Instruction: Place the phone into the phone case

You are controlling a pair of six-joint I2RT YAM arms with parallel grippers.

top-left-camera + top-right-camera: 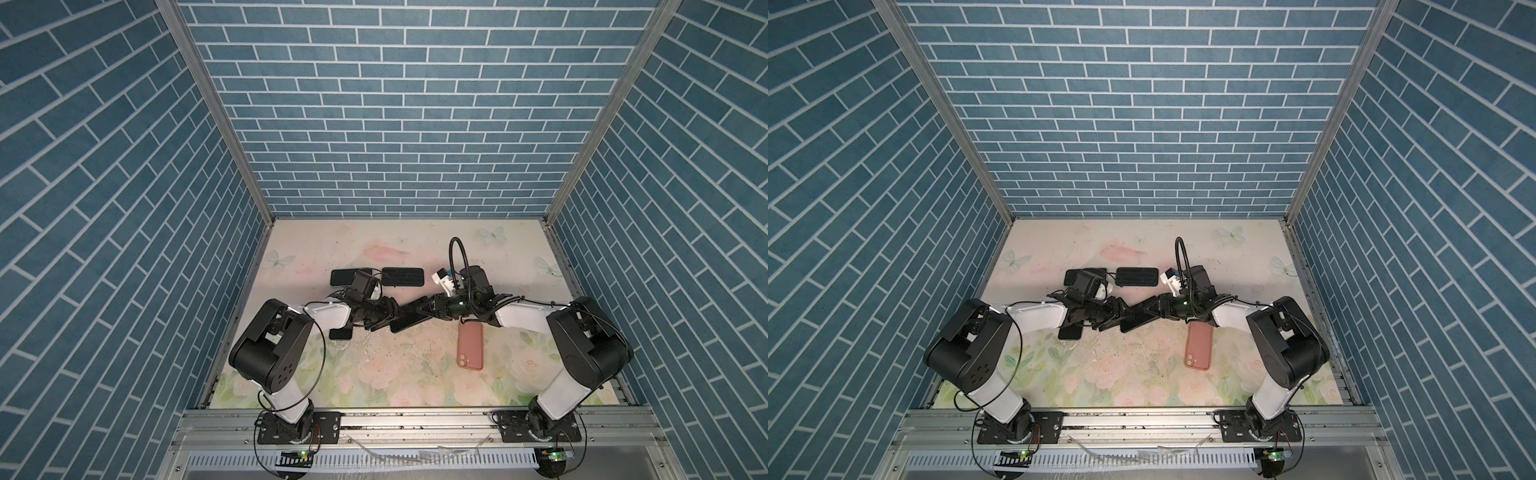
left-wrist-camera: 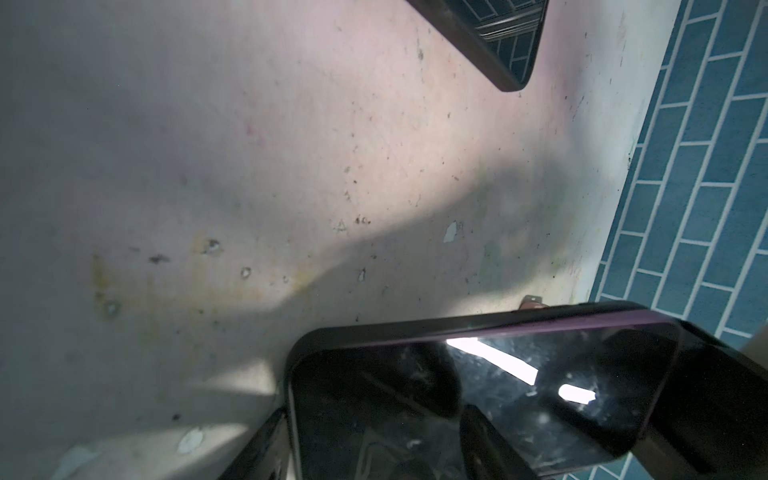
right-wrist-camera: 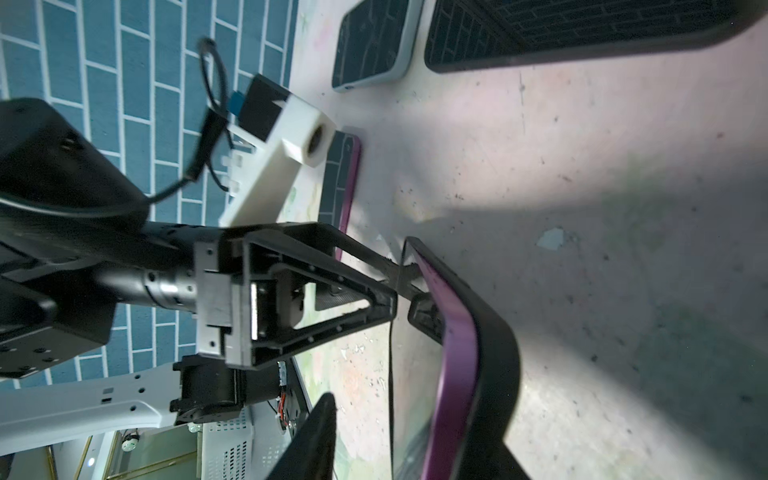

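Observation:
Both arms meet over the middle of the table at a dark phone (image 1: 409, 323) (image 1: 1138, 322) with a purple edge (image 3: 457, 353), lifted and tilted. It lies in a black phone case (image 2: 374, 332) (image 3: 498, 353), and the purple edge shows above the case rim along one long side. My left gripper (image 1: 394, 318) (image 2: 370, 415) is part open around one end of the phone and case, one finger over the screen (image 2: 540, 415). At the other end, my right gripper (image 1: 420, 311) (image 3: 411, 415) straddles the phone. A gap shows between its near finger (image 3: 316, 436) and the glass.
A pink case (image 1: 471, 345) lies on the floral table (image 1: 374, 374) near the right arm. Two dark phones (image 1: 402, 276) (image 1: 345, 276) lie at the back. Another purple-edged phone (image 1: 340, 333) (image 3: 343, 183) sits under the left arm. Blue brick walls close in three sides.

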